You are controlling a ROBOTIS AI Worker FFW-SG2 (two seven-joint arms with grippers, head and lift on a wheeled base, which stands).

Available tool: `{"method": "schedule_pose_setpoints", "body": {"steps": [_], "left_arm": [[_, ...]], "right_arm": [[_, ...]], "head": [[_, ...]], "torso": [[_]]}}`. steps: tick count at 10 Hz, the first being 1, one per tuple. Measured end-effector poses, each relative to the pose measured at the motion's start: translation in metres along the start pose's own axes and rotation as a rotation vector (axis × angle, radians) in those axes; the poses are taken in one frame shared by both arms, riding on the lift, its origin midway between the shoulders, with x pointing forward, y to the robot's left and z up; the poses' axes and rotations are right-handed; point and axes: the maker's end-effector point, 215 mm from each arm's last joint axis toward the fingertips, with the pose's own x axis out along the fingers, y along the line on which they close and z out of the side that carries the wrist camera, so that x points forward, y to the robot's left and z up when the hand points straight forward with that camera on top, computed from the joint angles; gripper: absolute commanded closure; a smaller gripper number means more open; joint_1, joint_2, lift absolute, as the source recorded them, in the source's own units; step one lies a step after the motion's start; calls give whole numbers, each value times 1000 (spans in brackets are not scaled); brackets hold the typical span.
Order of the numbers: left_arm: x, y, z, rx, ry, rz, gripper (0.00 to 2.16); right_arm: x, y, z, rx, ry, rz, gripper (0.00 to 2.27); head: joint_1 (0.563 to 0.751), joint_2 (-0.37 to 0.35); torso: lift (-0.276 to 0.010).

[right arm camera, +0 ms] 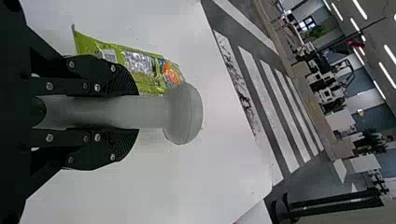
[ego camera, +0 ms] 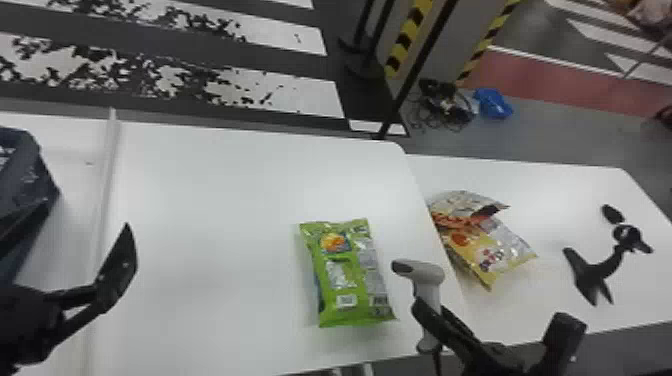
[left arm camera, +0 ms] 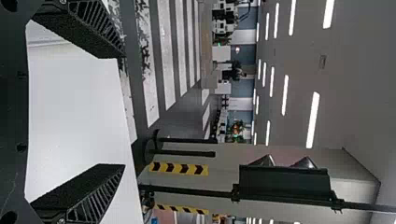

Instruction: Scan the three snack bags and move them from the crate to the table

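Note:
My right gripper (ego camera: 434,312) is at the front right of the table, shut on the handle of a grey scanner (ego camera: 429,274) held upright. Just left of the scanner, a green snack bag (ego camera: 350,280) lies flat, its barcode side facing up. A yellow snack bag (ego camera: 487,245) rests on the lower table to the right. In the right wrist view, the fingers of my right gripper (right arm camera: 116,112) clasp the scanner (right arm camera: 149,112), with the green bag (right arm camera: 140,65) beyond. On the left, my left gripper (ego camera: 112,277) is above the table; in its wrist view the left gripper (left arm camera: 121,112) stands open, holding nothing.
A dark crate or bag (ego camera: 25,185) sits at the far left edge. The white table (ego camera: 215,200) has a raised seam on its left. On the right-hand table (ego camera: 550,200) stands a black scanner holder (ego camera: 597,272). Posts with striped tape rise behind.

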Motion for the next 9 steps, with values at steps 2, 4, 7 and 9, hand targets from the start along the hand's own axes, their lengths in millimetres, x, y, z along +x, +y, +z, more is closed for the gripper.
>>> {"method": "schedule_pose_setpoints", "body": {"steps": [2, 4, 7, 9], "left_arm": [[-2, -1, 0, 0, -3, 10, 29], [-3, -1, 3, 1, -11, 14, 29], [-3, 2, 4, 5, -14, 22, 29], [-2, 2, 5, 6, -15, 21, 29]], "right_arm": [[2, 13, -12, -6, 15, 28, 2240], [3, 13, -31, -10, 28, 26, 2240], [-2, 11, -54, -20, 44, 23, 2240], [1, 7, -69, -37, 54, 15, 2240]], "head": [[695, -345], [695, -337], [695, -332], [695, -331]], "torso": [[-62], [-62], [-62], [-62]]}}
